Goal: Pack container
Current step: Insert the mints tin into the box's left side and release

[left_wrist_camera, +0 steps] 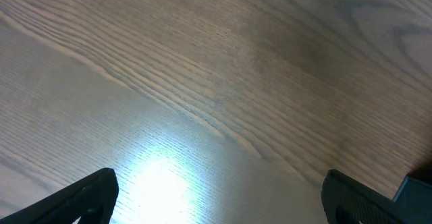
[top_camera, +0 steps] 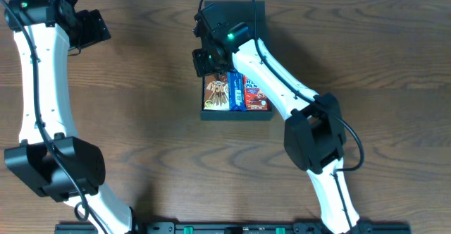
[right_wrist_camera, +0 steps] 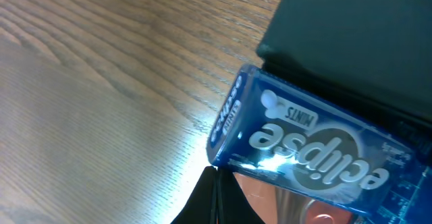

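Note:
The container is a dark shallow box at the table's centre, its flap lid open toward the far side. Inside lie a brown snack packet, a blue Eclipse mints tin and a red packet. My right gripper hovers over the box's far left corner. In the right wrist view its fingers are pressed together with nothing between them, their tips just short of the mints tin, beside the dark lid. My left gripper is open and empty over bare wood.
The table is dark brown wood. The right arm's white link stretches diagonally across the box's right half. The left arm runs along the table's left edge.

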You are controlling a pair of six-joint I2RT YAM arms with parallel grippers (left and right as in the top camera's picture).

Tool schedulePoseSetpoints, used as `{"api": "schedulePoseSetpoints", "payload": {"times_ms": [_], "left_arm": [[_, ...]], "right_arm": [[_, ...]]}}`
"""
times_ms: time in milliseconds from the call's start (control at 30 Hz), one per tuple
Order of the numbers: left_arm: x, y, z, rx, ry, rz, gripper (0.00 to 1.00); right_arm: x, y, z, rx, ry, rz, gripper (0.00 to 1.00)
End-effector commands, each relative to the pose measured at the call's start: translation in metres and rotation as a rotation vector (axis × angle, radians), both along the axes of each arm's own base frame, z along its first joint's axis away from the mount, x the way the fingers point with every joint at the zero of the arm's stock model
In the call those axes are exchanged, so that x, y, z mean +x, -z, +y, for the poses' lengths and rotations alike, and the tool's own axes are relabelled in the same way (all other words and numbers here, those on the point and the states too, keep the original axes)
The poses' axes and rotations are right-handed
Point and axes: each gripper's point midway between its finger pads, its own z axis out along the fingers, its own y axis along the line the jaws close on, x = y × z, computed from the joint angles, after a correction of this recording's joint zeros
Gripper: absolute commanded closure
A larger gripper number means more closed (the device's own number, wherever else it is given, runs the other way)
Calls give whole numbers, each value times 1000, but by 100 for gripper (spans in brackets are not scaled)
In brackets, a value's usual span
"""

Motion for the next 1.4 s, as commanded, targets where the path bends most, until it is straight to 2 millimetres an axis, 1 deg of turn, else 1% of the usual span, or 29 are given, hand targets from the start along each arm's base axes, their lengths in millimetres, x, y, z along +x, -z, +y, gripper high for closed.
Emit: {"api": "schedulePoseSetpoints", "payload": {"times_ms": [0,100,167,233,300,400,533,633,700,867,967,1033,1100,1167,1233,1267,1300,1367], "left_arm": [[1,-2,2,-1,10,-4,3],[1,-2,-1,-13,16,-4,3],[1,-2,-1,-14,16,-4,3],[1,-2,-1,-14,16,-4,3],[2,-2,-1,-14,16,-5,3],[2,-2,-1,-14,16,-5,3],[2,-2,-1,-14,16,-5,3],[1,-2,-1,-14,16,-4,3],[1,-2,-1,-14,16,-4,3],[1,-2,-1,-14,16,-5,3],[1,-2,-1,-14,16,-5,3],[1,-2,-1,-14,16,-5,3],[1,-2,-1,-14,16,-5,3],[1,-2,-1,-14,16,-5,3],[1,-2,-1,-14,16,-4,3],[1,-2,-1,-14,16,-4,3],[1,-2,-1,-14,16,-4,3],[1,-2,-1,-14,16,-4,3]], "right_arm": [[10,-10,5,27,-11,-28,99],[11,-48,29,162,-119,-64,99],[20,-70,33,183,-115,-123,99],[29,-75,29,159,-91,-168,98],[33,-70,24,126,-74,-176,99],[30,-53,22,99,-75,-144,99],[27,-20,18,52,-70,-80,99],[25,-1,12,23,-64,-35,99],[25,9,5,-10,-52,-16,99],[27,22,-14,-101,-16,-11,99],[27,24,-18,-110,-12,-3,99],[28,22,-16,-103,-13,-6,99],[26,14,-10,-67,-33,-8,99],[25,0,0,-13,-73,-16,99],[25,-24,9,37,-114,-46,99],[27,-39,9,43,-126,-74,94],[28,-49,9,44,-145,-98,84],[31,-75,2,35,-178,-157,56]]}}
